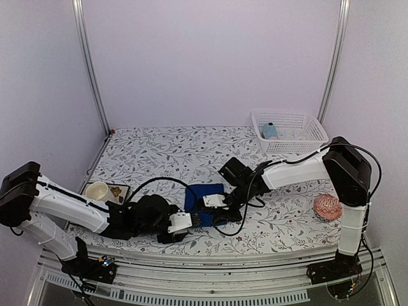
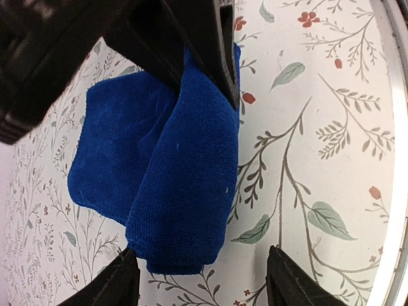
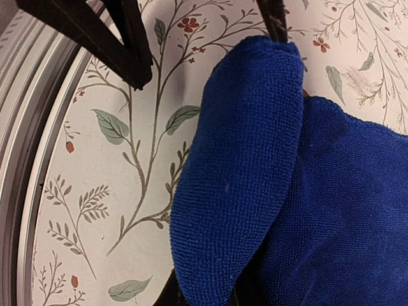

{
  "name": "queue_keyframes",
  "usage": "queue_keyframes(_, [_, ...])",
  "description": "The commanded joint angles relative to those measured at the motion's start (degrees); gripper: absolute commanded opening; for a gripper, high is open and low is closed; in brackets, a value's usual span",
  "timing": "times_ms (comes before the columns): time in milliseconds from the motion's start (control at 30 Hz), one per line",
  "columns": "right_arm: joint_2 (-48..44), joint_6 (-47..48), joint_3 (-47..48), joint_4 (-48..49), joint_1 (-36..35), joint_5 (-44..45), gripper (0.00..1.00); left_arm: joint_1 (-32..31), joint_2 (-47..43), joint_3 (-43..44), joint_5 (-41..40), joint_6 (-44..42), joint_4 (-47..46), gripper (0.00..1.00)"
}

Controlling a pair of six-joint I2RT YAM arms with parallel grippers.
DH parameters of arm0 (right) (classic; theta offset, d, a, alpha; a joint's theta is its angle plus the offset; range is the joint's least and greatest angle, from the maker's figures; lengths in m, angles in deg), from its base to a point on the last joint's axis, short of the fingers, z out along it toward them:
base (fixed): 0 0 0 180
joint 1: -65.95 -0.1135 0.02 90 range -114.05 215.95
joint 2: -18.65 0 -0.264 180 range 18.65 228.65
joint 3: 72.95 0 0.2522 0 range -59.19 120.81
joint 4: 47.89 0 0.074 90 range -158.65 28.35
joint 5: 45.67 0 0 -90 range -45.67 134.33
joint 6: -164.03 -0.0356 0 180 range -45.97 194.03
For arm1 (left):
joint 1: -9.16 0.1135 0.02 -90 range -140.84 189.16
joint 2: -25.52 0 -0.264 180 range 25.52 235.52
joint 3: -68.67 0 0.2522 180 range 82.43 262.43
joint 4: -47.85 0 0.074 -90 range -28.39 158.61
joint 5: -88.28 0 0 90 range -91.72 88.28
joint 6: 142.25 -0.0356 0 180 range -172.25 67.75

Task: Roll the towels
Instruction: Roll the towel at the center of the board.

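While the left gripper [image 2: 201, 268] stands released at the near edge of the table, its jaws spread to either side of the near end of the royal-blue towel [image 2: 185, 178] and not touching it, the roll is barely begun; just ahead of that gripper one long edge of the cloth is turned over into a loose, rounded fold lying on the flat remainder beside it; at the fold's far end the right gripper [image 1: 205, 203] is clenched on the doubled cloth, pinching it between its fingers; by my reading only the first turn is made, and a good part of the towel lies flat to one side of both grippers, yet to be wound in; off to the right gripper's outer side sits the pink patterned ball [image 1: 327, 207], well apart; far beyond both grippers the light-blue towel [image 1: 270, 131] stands in the white basket [image 1: 296, 145], apparently a short cylinder already, so that one looks done, though it is too small to be sure
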Motion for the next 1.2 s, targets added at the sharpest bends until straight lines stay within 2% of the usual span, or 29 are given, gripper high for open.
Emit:
queue_keyframes(0, [3.1,-1.5,1.2,-5.5,0.7,-1.8,0.16,-2.9,2.5,-0.6,-5.2,-3.5,-5.9,0.68])
queue_keyframes(267, [5.1,-2.0,2.8,-6.6,1.7,-3.0,0.17,-3.7,5.9,-0.8,-9.3,-8.7,-10.8,0.68])
queue_keyframes(500, [6.3,-2.5,4.3,-7.3,2.5,-3.5,0.17,-5.3,0.3,-3.3,-10.7,-11.2,-15.0,0.62])
queue_keyframes(767, [6.8,-2.8,4.6,-7.4,2.6,-3.7,0.17,-6.1,-0.2,-2.3,-10.2,-12.9,-16.6,0.64])
queue_keyframes(1167, [7.3,-2.4,5.5,-8.2,2.7,-3.3,0.17,-2.8,8.0,-0.5,-7.9,-16.9,-20.1,0.68])
